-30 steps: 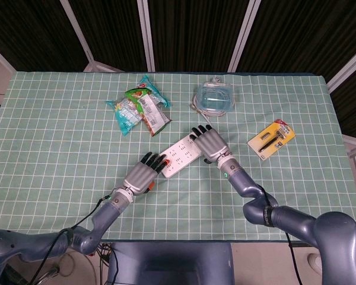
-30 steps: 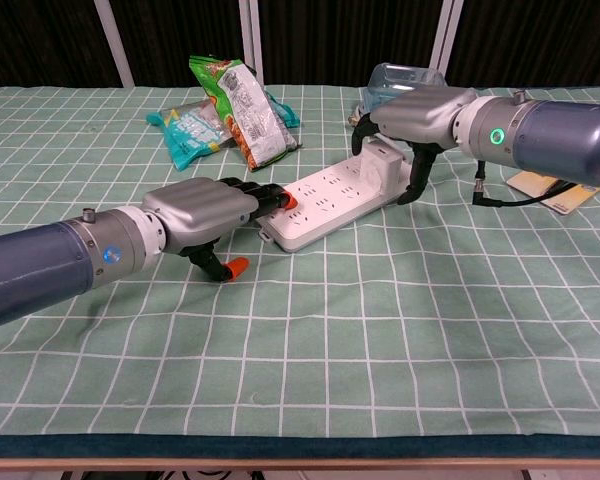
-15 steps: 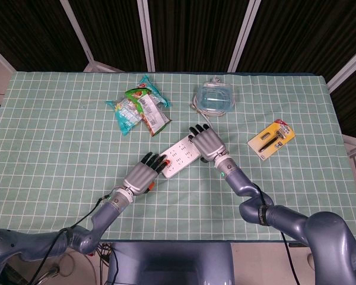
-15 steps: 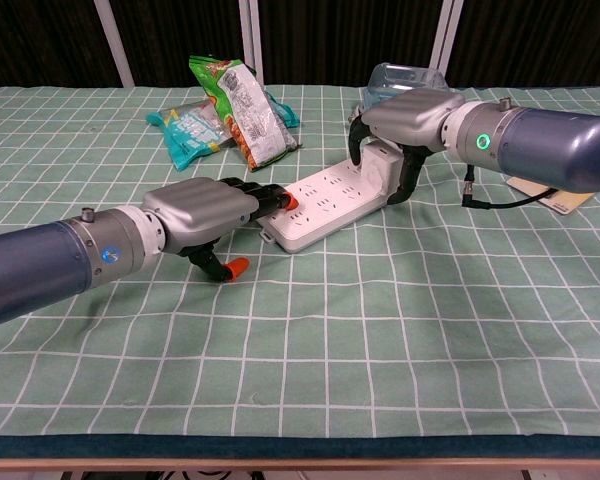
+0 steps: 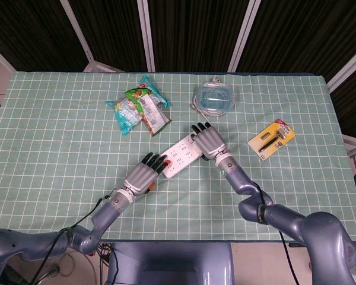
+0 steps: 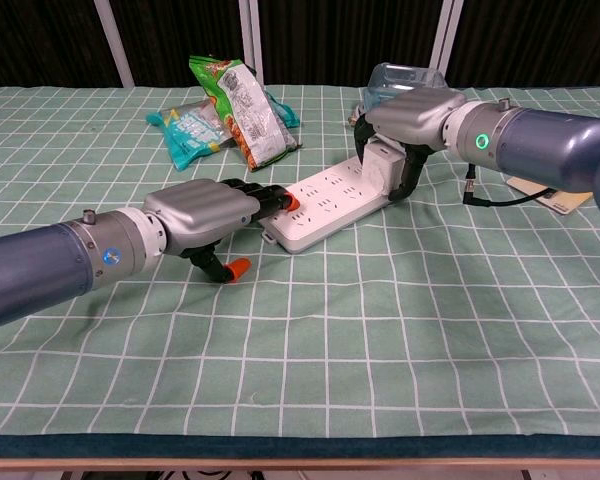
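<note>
While the left hand [image 6: 205, 213] lies flat with its dark fingertips resting on the near end of the white power strip [image 6: 332, 205], nothing about it has shifted over the last second: fingers stretched forward and close together, holding nothing, the orange-tipped thumb [image 6: 237, 267] tucked below against the green checked tablecloth [image 6: 380, 330]. Behind it, toward the far left of the cloth, a small heap of snack packets [image 5: 139, 110] sits well apart from both hands.

The power strip lies diagonally near the middle of the table, between the 2 hands, its sockets facing up. At its far end stands a white plug block [image 6: 381, 165], and this is where the change is. The right hand [image 6: 412, 120], which 1 second ago hovered with its fingers draped loosely about that end, has drawn in and now curls over the block, thumb on one side and fingers down the other. It looks clamped on the block, though the chest view does not show every contact plainly. That reads as the grip being settled while the left hand pins the strip down.

Further right, a clear plastic container [image 5: 214, 97] with a cable sits just behind the right hand, and a yellow blister pack [image 5: 272, 138] lies near the table's right edge.
</note>
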Tool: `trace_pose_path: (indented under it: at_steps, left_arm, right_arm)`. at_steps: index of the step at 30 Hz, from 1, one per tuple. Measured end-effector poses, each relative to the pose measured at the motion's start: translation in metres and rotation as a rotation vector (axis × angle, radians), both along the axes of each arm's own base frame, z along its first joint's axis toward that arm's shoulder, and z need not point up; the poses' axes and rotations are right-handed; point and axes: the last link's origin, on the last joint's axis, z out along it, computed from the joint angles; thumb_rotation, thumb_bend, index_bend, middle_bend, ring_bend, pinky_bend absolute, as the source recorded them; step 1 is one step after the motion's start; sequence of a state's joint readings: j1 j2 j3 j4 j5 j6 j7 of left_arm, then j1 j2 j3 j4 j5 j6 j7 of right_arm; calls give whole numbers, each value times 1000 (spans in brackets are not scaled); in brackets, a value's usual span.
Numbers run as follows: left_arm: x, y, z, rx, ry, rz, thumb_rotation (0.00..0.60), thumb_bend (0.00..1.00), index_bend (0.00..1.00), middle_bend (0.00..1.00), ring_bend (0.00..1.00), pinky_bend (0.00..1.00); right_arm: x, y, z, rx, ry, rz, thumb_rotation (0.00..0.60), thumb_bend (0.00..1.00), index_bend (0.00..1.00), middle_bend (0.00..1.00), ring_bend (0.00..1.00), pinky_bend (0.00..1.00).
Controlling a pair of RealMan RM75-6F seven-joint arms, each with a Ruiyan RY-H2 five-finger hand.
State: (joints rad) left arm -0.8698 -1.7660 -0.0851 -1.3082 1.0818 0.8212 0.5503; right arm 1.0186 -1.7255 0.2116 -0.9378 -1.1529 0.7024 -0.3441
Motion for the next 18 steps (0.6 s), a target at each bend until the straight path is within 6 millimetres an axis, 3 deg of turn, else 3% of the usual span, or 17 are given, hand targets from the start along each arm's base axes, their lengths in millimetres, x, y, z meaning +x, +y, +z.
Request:
trace_pose_path:
  at_steps: [10, 18]
  left_arm:
    - [0, -1, -2, -7, -3, 2, 600, 446, 72, 0, 0, 52]
    - [-1, -4, -7, -20, -1, 4, 600, 446, 72, 0, 0, 52]
  right_arm:
    - [-4, 4, -6, 11, 9, -3, 600, 575, 562, 195, 157, 228]
    - [-2, 5, -3, -15, -14, 12, 600, 594, 597, 200, 158, 229]
